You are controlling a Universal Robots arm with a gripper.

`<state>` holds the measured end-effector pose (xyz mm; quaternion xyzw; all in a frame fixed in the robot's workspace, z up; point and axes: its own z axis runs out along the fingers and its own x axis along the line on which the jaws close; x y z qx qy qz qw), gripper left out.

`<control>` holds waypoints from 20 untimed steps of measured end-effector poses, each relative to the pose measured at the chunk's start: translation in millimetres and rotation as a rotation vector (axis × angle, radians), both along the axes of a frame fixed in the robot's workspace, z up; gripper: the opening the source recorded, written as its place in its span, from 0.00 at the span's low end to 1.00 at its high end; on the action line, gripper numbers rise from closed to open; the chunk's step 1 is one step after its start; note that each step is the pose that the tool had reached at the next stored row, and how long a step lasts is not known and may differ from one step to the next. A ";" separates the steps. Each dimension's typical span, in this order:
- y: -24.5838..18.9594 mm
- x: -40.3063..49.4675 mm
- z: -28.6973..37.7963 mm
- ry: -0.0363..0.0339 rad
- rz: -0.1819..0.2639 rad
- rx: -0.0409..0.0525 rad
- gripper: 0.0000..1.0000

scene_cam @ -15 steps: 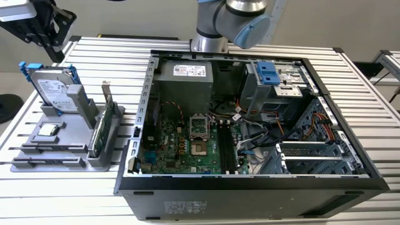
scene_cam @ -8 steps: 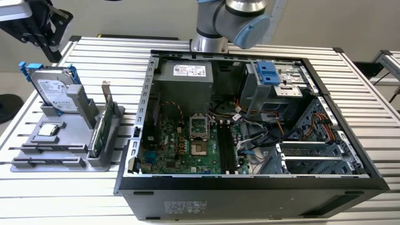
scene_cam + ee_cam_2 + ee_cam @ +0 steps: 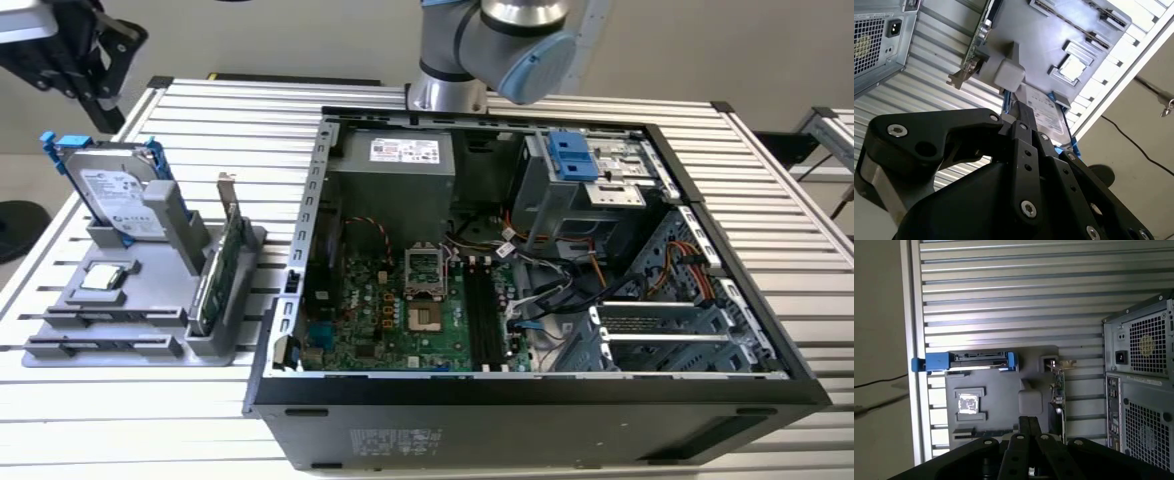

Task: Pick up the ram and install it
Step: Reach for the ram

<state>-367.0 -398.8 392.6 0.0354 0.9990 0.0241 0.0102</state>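
Note:
My gripper (image 3: 104, 102) hangs high over the table's far corner at the exterior view's left, above and behind the grey parts holder (image 3: 220, 335). In both wrist views its black fingers (image 3: 1017, 114) (image 3: 1029, 421) are pressed together with nothing between them. A long, narrow dark strip (image 3: 104, 347) stands edge-up in the holder's front slot. It may be the ram; no blue shows on it. On the motherboard (image 3: 360, 320) in the open computer case (image 3: 534, 395), the black memory slots (image 3: 487, 315) lie side by side.
The holder also carries a silver hard drive with blue rails (image 3: 118, 195), a green card with a metal bracket (image 3: 220, 265) and a small square chip (image 3: 104, 277). The robot's base (image 3: 447, 90) rises behind the case. The slatted table (image 3: 787, 260) ends near the holder.

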 end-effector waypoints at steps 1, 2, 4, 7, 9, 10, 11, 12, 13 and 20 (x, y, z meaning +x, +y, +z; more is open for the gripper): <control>0.0 -0.7 0.0 0.0000 0.000 0.0000 0.00; 0.0 -1.5 0.0 0.0000 0.000 0.0000 0.00; 0.0 -3.0 0.0 -0.0001 0.000 0.0000 0.00; 0.0 -5.4 0.0 0.0000 0.000 0.0000 0.00; 0.0 -7.0 0.0 -0.0001 0.000 0.0000 0.00; 0.0 -7.8 0.0 0.0000 0.000 0.0000 0.00; 0.0 -8.4 0.0 0.0000 0.000 -0.0001 0.00; 0.0 -9.2 0.0 0.0000 0.000 0.0000 0.00; 0.0 -10.0 0.0 0.0000 0.000 0.0000 0.00; 0.0 -15.9 0.0 -0.0001 0.000 0.0000 0.00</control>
